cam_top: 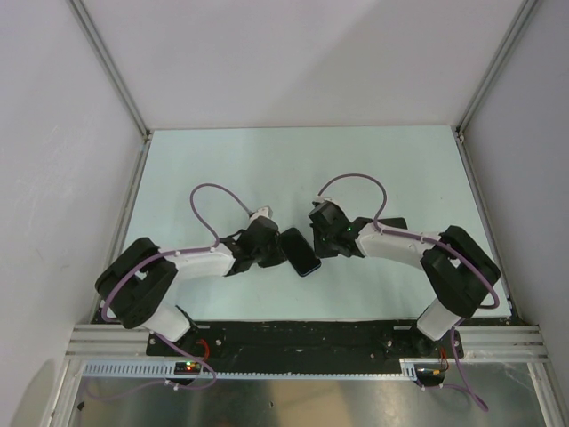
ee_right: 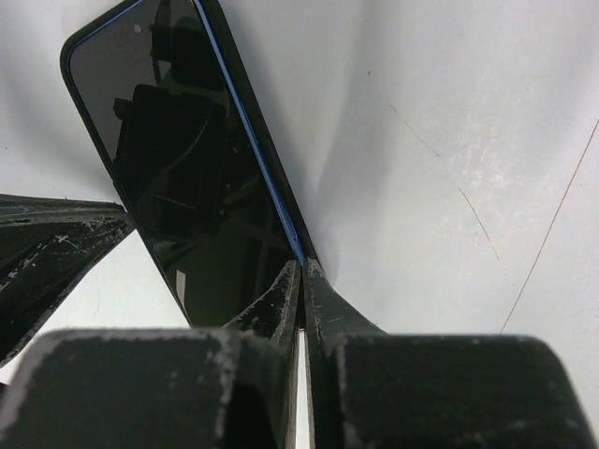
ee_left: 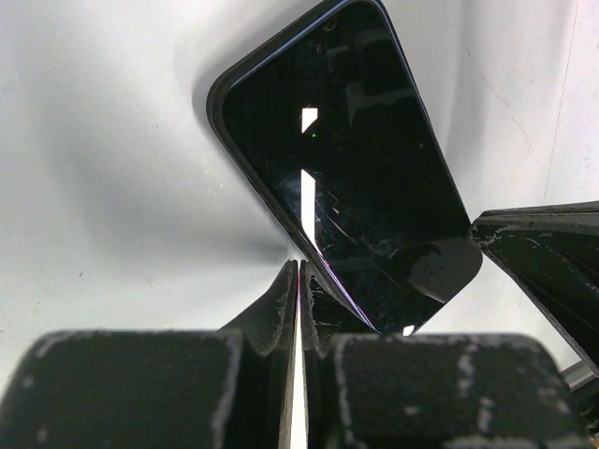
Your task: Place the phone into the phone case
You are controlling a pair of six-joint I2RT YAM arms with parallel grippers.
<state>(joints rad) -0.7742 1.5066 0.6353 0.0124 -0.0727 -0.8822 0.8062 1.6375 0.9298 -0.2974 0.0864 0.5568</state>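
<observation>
Left gripper [ee_left: 299, 292] and right gripper [ee_right: 301, 281] each have their jaws shut empty against a long edge of the phone [cam_top: 302, 253], near the table's [cam_top: 267, 169] near edge. The phone lies on the table. A later move is probably to line the phone up over the dark shape behind the right arm, perhaps the case [cam_top: 392, 224].

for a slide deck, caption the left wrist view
Left gripper shut empty beside the long edge of the phone, glossy screen toward the camera, pale table behind.

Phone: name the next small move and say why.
Probably open the right gripper and close it again, keeping the left gripper shut. The left gripper and right gripper are each shut empty at opposite long edges, and a dark shape beside the right arm may be the case, though that is unclear.
</observation>
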